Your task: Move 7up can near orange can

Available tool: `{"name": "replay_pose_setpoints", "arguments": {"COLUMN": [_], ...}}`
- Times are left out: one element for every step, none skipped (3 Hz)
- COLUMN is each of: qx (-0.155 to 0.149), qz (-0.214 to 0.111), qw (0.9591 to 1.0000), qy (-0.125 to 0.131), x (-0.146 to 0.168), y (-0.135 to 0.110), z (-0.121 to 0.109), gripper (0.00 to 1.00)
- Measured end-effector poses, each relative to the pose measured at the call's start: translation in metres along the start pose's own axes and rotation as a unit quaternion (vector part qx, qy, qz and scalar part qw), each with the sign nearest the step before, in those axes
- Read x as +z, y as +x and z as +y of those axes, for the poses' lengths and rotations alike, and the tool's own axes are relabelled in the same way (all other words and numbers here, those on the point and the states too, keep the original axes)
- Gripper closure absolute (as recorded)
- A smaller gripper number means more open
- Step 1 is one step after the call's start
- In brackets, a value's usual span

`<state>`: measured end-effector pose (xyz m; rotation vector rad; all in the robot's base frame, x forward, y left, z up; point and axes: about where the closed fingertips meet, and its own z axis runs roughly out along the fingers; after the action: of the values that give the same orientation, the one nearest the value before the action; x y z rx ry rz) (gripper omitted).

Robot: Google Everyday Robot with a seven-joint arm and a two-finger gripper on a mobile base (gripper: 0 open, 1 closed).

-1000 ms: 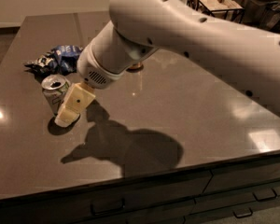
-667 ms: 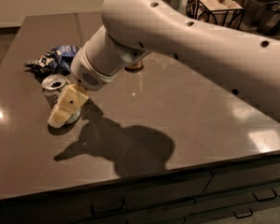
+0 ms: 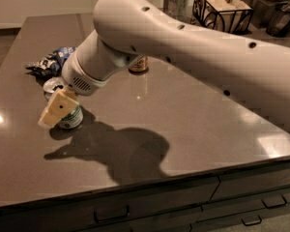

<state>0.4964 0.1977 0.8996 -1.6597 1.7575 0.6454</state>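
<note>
The 7up can point(image 3: 72, 118), white with green markings and a silver top, stands upright at the left of the dark table point(image 3: 193, 120). My gripper point(image 3: 56, 111) is low at the can's front left side, overlapping it in the camera view and hiding much of its body. The orange can point(image 3: 138, 65) stands further back near the table's middle. Only its lower part shows under my arm. The two cans are well apart.
A crumpled blue snack bag point(image 3: 50, 62) lies just behind the 7up can. My large white arm point(image 3: 183, 42) crosses the view from the right. Wire baskets and boxes point(image 3: 222, 8) stand beyond the far right edge. Drawers point(image 3: 111, 214) run below the front edge.
My arm has swung left and the gripper has shifted left and lower, from overlapping the 7up can's lower right front to overlapping its left front. Neither can has moved.
</note>
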Motion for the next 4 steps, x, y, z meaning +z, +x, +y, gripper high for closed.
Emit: {"name": "replay_pose_setpoints", "arguments": {"qx": [0.001, 0.012, 0.031, 0.073], "qz": [-0.01, -0.016, -0.016, -0.012], "qw": [0.9999, 0.9998, 0.9987, 0.9922], "qy": [-0.002, 0.009, 0.036, 0.101], "x": [-0.002, -0.015, -0.039, -0.08], "y": [-0.008, -0.009, 0.0, 0.025], "z": [-0.001, -0.011, -0.034, -0.085], "gripper": [0.4, 0.64, 0.87, 1.0]}}
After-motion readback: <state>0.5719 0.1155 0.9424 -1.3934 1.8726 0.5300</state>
